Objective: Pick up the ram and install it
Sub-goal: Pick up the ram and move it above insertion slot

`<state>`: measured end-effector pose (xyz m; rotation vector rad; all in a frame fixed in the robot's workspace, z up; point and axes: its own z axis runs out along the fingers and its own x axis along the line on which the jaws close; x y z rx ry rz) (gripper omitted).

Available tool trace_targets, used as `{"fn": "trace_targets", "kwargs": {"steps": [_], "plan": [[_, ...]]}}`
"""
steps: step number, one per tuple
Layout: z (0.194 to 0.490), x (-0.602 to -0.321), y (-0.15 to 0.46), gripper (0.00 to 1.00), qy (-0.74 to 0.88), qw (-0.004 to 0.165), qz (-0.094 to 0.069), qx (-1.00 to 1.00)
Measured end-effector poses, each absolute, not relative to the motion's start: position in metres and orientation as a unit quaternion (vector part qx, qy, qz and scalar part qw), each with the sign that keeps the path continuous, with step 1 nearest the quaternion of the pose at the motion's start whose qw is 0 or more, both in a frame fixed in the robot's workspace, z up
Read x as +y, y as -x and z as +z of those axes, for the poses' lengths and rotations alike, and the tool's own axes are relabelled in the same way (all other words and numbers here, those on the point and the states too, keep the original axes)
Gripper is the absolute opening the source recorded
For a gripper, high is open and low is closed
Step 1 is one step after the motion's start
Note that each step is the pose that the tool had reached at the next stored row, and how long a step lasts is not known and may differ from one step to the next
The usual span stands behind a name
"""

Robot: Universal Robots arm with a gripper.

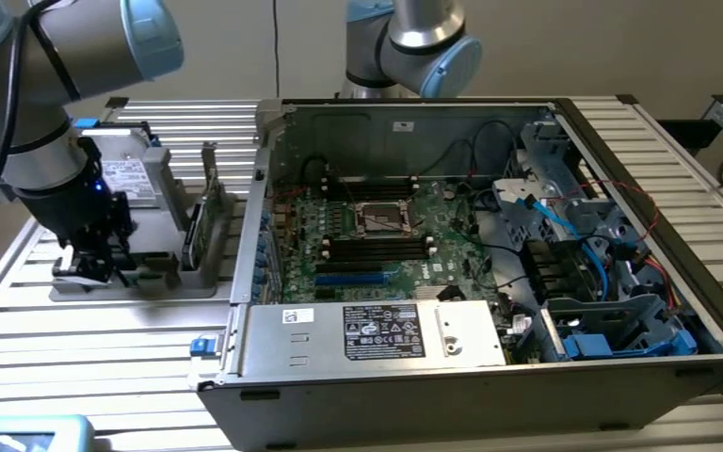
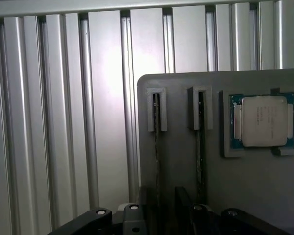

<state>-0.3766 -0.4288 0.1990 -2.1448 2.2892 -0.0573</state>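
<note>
Silver processor (image 2: 260,121) beside slotted ram (image 2: 201,147).

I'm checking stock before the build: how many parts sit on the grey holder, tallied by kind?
On the grey holder:
ram, standing on edge in slots: 2
processor chip: 1
expansion card, standing upright: 1
silver drive: 1
Total: 5
</note>
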Motion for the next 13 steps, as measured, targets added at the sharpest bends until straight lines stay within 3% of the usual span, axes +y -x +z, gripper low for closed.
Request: {"fn": "trace_targets", "kwargs": {"steps": [6, 7, 10, 13], "plan": [[0.197, -0.428, 0.377, 0.34, 0.684, 0.001, -0.017, 0.730], [0.197, -0.428, 0.377, 0.21, 0.684, 0.000, -0.017, 0.730], [0.199, -0.428, 0.377, 0.14, 0.684, 0.000, -0.017, 0.730], [0.210, -0.428, 0.378, 0.14, 0.684, 0.000, -0.017, 0.730]]}}
